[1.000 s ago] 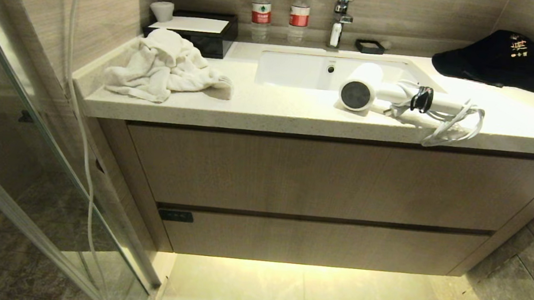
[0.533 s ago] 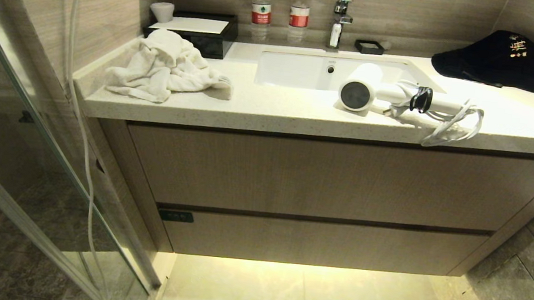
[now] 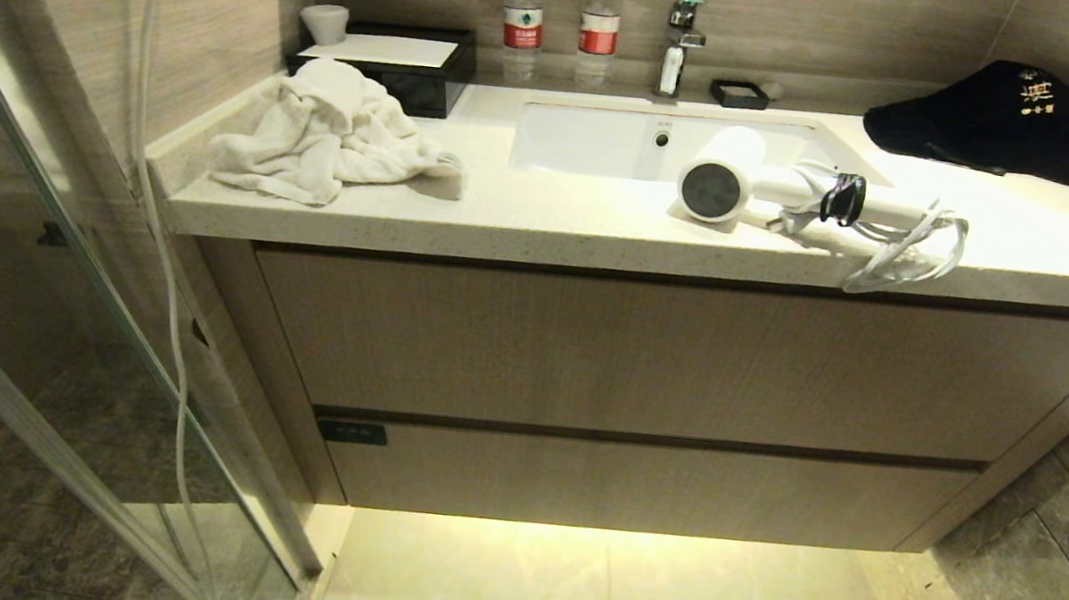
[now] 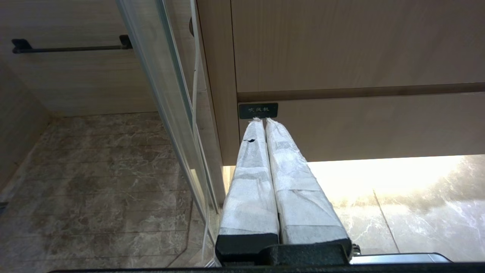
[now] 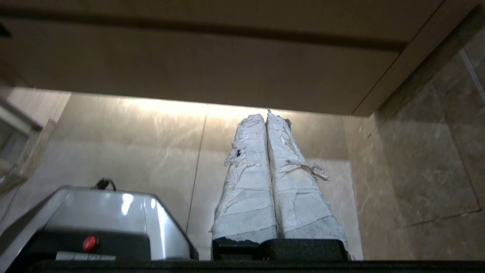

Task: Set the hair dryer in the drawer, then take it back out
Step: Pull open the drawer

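Our right gripper (image 5: 266,115) has its wrapped fingers pressed together on nothing, pointing low toward the bottom edge of the drawer (image 3: 644,484) and the lit floor (image 3: 622,592) beneath it. A second ago a pale tip of it showed at the lower right corner of the head view; now it is gone from there, so we judge the arm tucked away. Our left gripper (image 4: 262,120) is likewise clenched and empty, its tips pointing at the drawer's black label (image 4: 258,110). The hair dryer (image 3: 768,191) lies on the countertop (image 3: 553,227) beside the sink (image 3: 613,143), cord bundled, and the drawer is closed.
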Tool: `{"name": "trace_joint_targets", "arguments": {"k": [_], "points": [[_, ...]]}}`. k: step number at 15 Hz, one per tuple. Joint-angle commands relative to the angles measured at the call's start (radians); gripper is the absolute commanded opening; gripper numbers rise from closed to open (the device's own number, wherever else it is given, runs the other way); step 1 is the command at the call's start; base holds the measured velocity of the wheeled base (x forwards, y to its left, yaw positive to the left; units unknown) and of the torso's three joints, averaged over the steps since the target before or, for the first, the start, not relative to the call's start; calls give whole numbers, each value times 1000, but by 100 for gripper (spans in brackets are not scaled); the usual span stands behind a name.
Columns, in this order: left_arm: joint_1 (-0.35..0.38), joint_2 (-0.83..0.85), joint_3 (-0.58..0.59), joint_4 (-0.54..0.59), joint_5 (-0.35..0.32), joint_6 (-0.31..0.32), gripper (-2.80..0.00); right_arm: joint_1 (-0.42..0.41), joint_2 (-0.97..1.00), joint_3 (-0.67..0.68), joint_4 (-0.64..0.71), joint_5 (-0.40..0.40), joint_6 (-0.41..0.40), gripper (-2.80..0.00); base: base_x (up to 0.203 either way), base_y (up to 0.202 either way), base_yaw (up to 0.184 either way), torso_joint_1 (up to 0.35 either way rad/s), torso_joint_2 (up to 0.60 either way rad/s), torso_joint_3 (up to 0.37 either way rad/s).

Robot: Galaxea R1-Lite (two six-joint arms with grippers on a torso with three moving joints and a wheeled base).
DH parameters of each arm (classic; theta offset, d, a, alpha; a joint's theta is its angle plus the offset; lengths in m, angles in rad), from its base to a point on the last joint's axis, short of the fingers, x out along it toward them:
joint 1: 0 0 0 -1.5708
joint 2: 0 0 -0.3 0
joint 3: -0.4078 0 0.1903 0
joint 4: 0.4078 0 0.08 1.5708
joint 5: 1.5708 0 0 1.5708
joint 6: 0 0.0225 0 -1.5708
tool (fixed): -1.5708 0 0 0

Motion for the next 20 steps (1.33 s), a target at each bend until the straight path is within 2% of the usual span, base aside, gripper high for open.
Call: {"name": "trace_joint_targets", "arguments": {"k": [1,3,5,9,20], "points": [[0,0,2,0,0,0,-280,-21,-117,3,4,2,-1,-280,0,0,0,0,0,0],[0,2,2,0,0,0,-280,-27,-221,4,4,4,-1,-280,0,0,0,0,0,0],[0,2,1,0,0,0,-280,-32,-218,5,6,5,-3,-280,0,0,0,0,0,0],[0,2,2,0,0,0,-280,-32,-216,5,8,-5,58,-280,0,0,0,0,0,0],[0,1,2,0,0,0,-280,-32,-217,4,10,-3,58,-280,0,0,0,0,0,0]]}}
